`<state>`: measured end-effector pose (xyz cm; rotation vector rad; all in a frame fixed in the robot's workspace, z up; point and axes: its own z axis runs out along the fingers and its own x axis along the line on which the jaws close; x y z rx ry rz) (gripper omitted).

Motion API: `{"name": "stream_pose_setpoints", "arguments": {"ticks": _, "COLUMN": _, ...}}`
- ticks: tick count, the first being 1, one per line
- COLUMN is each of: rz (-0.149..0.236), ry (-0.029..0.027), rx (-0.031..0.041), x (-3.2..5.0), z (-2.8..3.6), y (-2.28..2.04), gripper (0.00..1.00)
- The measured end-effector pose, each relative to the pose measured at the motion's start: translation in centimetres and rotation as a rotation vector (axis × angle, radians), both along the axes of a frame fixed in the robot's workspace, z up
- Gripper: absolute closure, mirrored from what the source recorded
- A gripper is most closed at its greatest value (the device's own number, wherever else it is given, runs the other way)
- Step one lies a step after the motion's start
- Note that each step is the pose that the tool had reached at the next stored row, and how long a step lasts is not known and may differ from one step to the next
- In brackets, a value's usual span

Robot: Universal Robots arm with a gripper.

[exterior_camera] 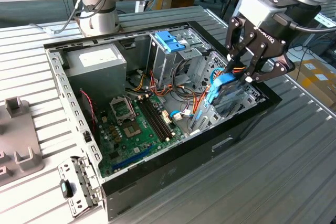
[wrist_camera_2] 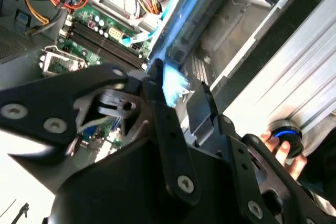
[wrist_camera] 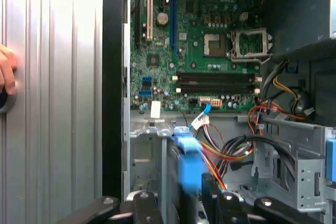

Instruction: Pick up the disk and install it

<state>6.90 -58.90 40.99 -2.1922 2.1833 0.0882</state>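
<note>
In the exterior view my gripper (exterior_camera: 240, 73) is opening at the disk (exterior_camera: 223, 92), a dark drive with bright blue rails. The disk stands on edge, tilted, and its lower end sits down in the metal drive bay (exterior_camera: 247, 98) at the exterior view's right end of the open computer case (exterior_camera: 173, 166). The second wrist view has the blue-railed disk (wrist_camera_2: 185, 22) running away from the black fingers (wrist_camera_2: 155, 85) into the bay. Its blue rail (wrist_camera: 189, 163) rises between the gripper's links (wrist_camera: 186, 199) in the first wrist view.
Inside the case lie a green motherboard (exterior_camera: 134, 124), a grey power supply (exterior_camera: 97, 64), loose cables and a tall drive cage with a blue handle (exterior_camera: 169, 40). A person's hand (wrist_camera: 6, 72) rests on the ribbed table beside the case. A grey fixture (exterior_camera: 18, 140) and a metal bracket (exterior_camera: 79, 187) lie on the table.
</note>
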Motion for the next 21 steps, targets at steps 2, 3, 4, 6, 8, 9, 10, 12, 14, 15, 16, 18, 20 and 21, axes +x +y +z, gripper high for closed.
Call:
{"name": "stream_pose_setpoints", "arguments": {"ticks": 2, "rz": 0.0, "ry": 0.0, "rx": 0.0001, "x": 0.0, "z": -0.01, "y": 0.0, "gripper": 0.56}}
{"name": "stream_pose_setpoints", "arguments": {"ticks": 3, "rz": 0.0, "ry": 0.0, "rx": 0.0002, "x": 0.0, "z": -0.01, "y": 0.0, "gripper": 0.56}}
{"name": "stream_pose_setpoints", "arguments": {"ticks": 4, "rz": 0.0, "ry": 0.0, "rx": 0.0001, "x": 0.0, "z": -0.01, "y": 0.0, "gripper": 0.56}}
{"name": "stream_pose_setpoints", "arguments": {"ticks": 6, "rz": 0.0, "ry": 0.0, "rx": 0.0005, "x": 0.0, "z": -0.03, "y": 0.01, "gripper": 0.56}}
{"name": "stream_pose_setpoints", "arguments": {"ticks": 8, "rz": 0.0, "ry": 0.0005, "rx": 0.0032, "x": 0.0, "z": -0.15, "y": 0.02, "gripper": 0.57}}
{"name": "stream_pose_setpoints", "arguments": {"ticks": 9, "rz": 0.0, "ry": 0.0011, "rx": 0.0032, "x": 0.01, "z": -0.25, "y": 0.02, "gripper": 0.64}}
{"name": "stream_pose_setpoints", "arguments": {"ticks": 10, "rz": 0.0, "ry": 0.0016, "rx": 0.0032, "x": 0.02, "z": -0.34, "y": 0.02, "gripper": 0.64}}
{"name": "stream_pose_setpoints", "arguments": {"ticks": 12, "rz": 0.0, "ry": 0.0055, "rx": 0.0042, "x": 0.11, "z": -0.97, "y": 0.02, "gripper": 0.82}}
{"name": "stream_pose_setpoints", "arguments": {"ticks": 14, "rz": 0.0, "ry": 0.0243, "rx": 0.0047, "x": 2.89, "z": -2.83, "y": 0.02, "gripper": 0.89}}
{"name": "stream_pose_setpoints", "arguments": {"ticks": 15, "rz": 0.0, "ry": 0.0284, "rx": 0.0048, "x": 3.52, "z": -3.21, "y": 0.02, "gripper": 0.89}}
{"name": "stream_pose_setpoints", "arguments": {"ticks": 16, "rz": 0.0, "ry": 0.0307, "rx": 0.0047, "x": 3.81, "z": -3.5, "y": 0.02, "gripper": 0.89}}
{"name": "stream_pose_setpoints", "arguments": {"ticks": 18, "rz": 0.0, "ry": 0.0323, "rx": 0.0047, "x": 4.27, "z": -3.83, "y": 0.02, "gripper": 0.89}}
{"name": "stream_pose_setpoints", "arguments": {"ticks": 20, "rz": 0.0, "ry": 0.0334, "rx": 0.0047, "x": 5.05, "z": -3.89, "y": 0.02, "gripper": 0.89}}
{"name": "stream_pose_setpoints", "arguments": {"ticks": 21, "rz": 0.0, "ry": 0.0335, "rx": 0.0047, "x": 5.28, "z": -3.89, "y": 0.02, "gripper": 0.89}}
